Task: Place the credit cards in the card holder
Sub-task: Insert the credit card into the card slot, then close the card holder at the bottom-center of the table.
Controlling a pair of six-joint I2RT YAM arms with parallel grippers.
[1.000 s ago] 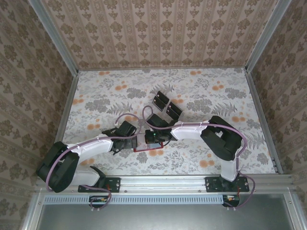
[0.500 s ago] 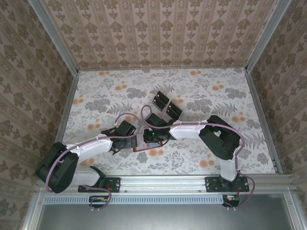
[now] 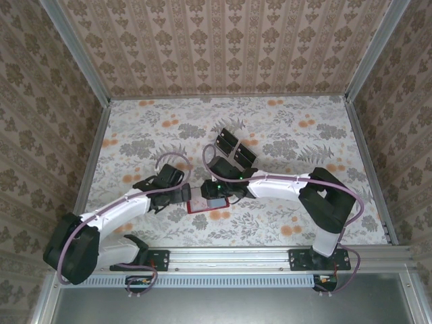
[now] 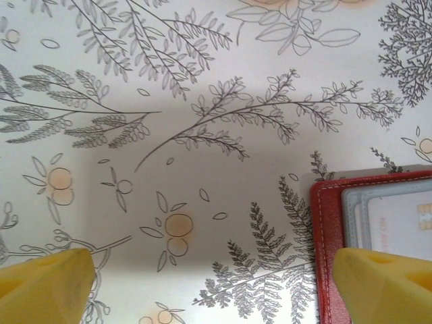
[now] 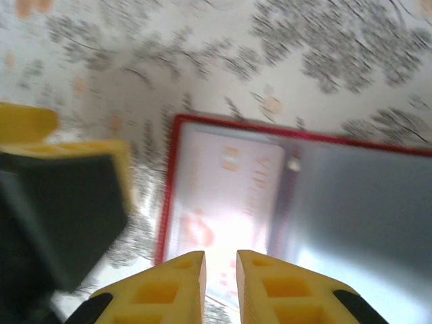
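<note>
- One red wallet lies open on the table, with one pale card in a pocket.
- Two black box-like things stand side by side farther back.
- Left gripper: wide, empty, beside the wallet.
- Right gripper: narrow, over the wallet.

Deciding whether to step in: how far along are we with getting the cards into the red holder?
Done: one pale card sits in a pocket of the open card holder. In hand: the right tool, nearly closed, is over that card, while the open left tool has a finger at the holder's edge. Left: no loose credit cards are seen on the table beyond.
</note>
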